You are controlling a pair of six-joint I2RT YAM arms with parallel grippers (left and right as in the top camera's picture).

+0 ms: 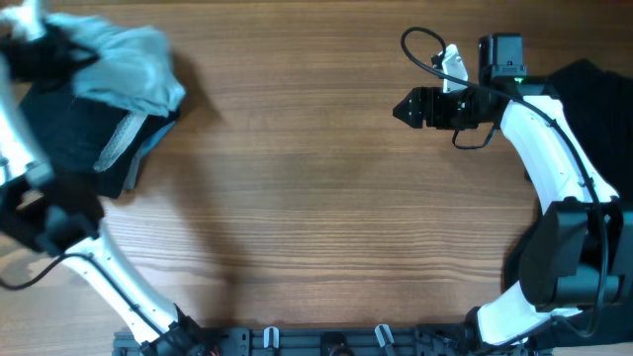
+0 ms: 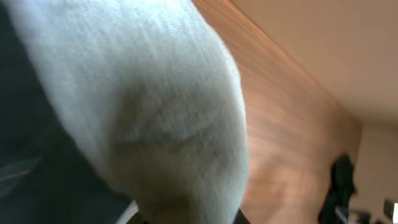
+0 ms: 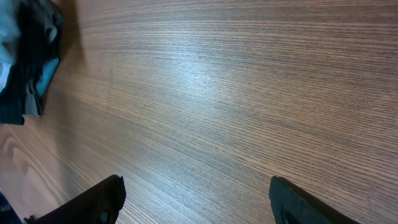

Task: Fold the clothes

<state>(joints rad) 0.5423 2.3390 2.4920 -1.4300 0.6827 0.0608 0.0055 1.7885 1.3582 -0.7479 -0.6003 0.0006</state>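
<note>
**Pile lying nearest the left arm**

At the table's (image 1: 326, 198) far-left corner the black garments (image 1: 69, 138) are heaping, with the pale blue T-shirt (image 1: 129, 59) crumpling on top and crowding the left gripper (image 1: 28, 42). Its jaws are nearly shut on the cloth. The right gripper (image 1: 407, 107) is hovering well apart, spread wide, empty.

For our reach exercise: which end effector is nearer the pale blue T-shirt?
Left. The left end effector is right at the pale blue T-shirt, fabric filling its camera; the right end effector sits open far across the table.

Knit cloth T-shirt (image 2: 155, 106); matt wood-grain table (image 1: 316, 218)
</note>
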